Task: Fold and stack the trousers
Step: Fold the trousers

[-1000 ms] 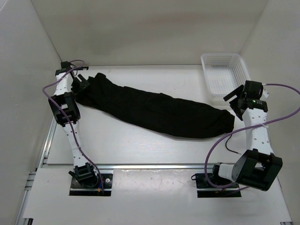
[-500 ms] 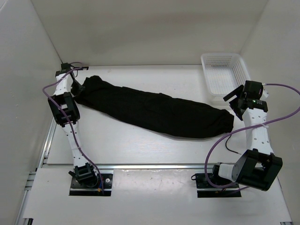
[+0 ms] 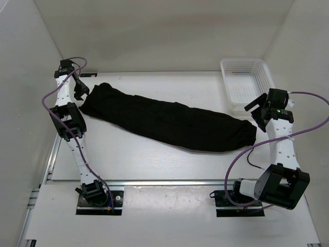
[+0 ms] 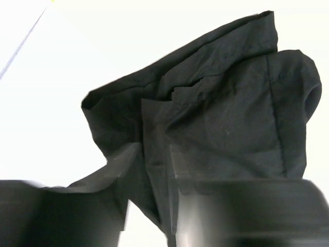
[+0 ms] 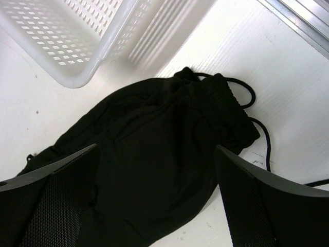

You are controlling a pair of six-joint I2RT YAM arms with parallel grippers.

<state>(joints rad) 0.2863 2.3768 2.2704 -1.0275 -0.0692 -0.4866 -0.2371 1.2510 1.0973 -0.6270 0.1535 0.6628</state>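
Note:
The black trousers (image 3: 169, 123) lie stretched slantwise across the table, from far left to the right. My left gripper (image 3: 79, 91) is at their far-left end. In the left wrist view its blurred fingers stand close together, with the trousers (image 4: 226, 103) lying loose on the table below the tips of the left gripper (image 4: 152, 154). My right gripper (image 3: 255, 110) hangs over the right end, beside the basket. In the right wrist view the right gripper (image 5: 156, 149) is wide open above the bunched waistband of the trousers (image 5: 154, 128) and touches nothing.
A white mesh basket (image 3: 247, 85) stands at the far right corner, its corner (image 5: 67, 31) close to the right gripper. A thin black drawstring (image 5: 257, 128) trails off the waistband. White walls close in on the table's left, far and right sides.
The left gripper narrowed partly from wide open, rose off the trousers' left end and drew back toward the far-left corner. The right arm stayed still.

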